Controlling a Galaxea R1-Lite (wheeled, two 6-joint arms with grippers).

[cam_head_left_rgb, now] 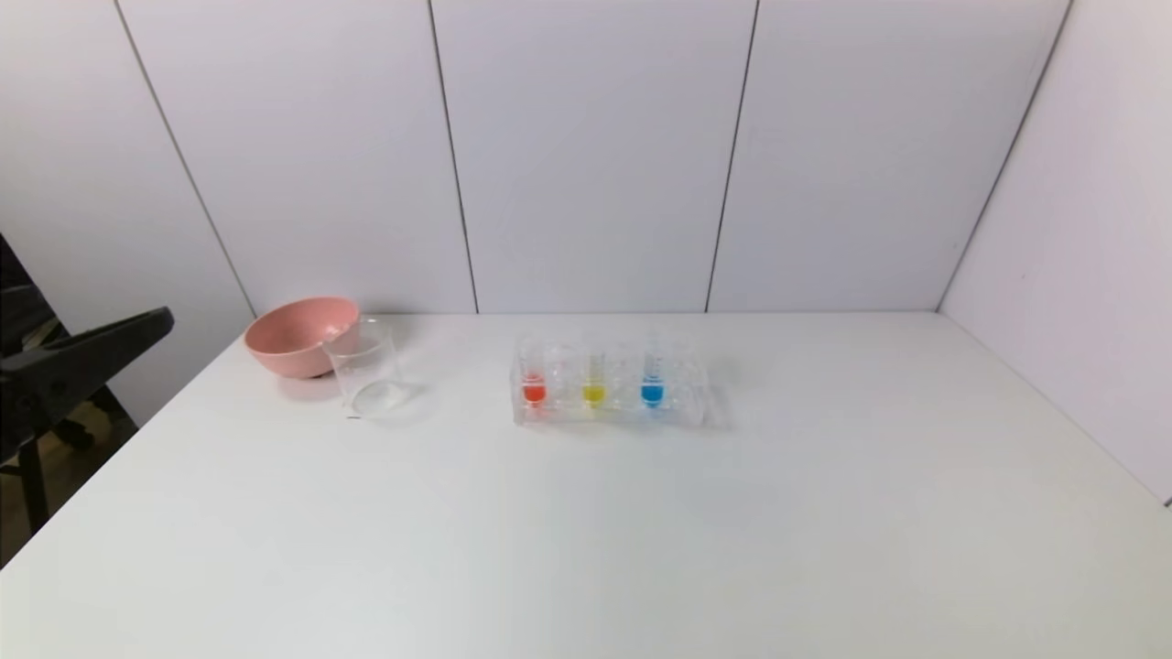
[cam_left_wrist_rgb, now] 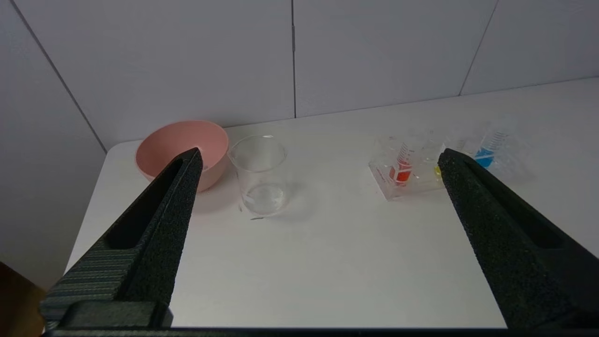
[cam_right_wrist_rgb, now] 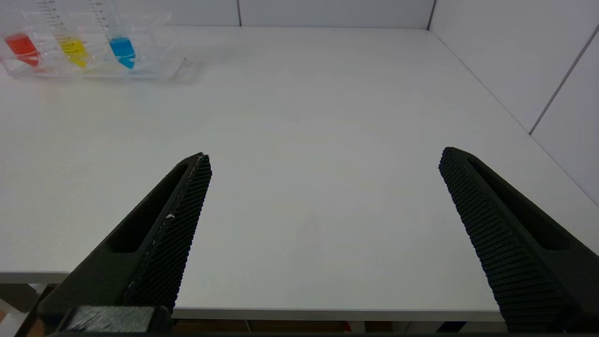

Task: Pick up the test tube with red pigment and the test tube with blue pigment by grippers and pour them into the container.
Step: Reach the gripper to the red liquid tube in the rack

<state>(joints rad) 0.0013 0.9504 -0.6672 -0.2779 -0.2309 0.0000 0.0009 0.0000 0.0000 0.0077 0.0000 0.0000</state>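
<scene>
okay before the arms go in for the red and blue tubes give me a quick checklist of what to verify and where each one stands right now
1. Red tube upright in the tube rack: ok.
2. Blue tube upright in the same rack, with the yellow tube between the two: ok.
3. Beaker upright and free to receive the pour, just in front of the pink bowl: ok. Whether they touch: cannot tell.
4. Left gripper fingers open, holding nothing, off the table's left edge: ok.
5. Right gripper fingers open, holding nothing, at the table's near edge: ok.
6. Table between grippers and rack unobstructed: ok.
</scene>
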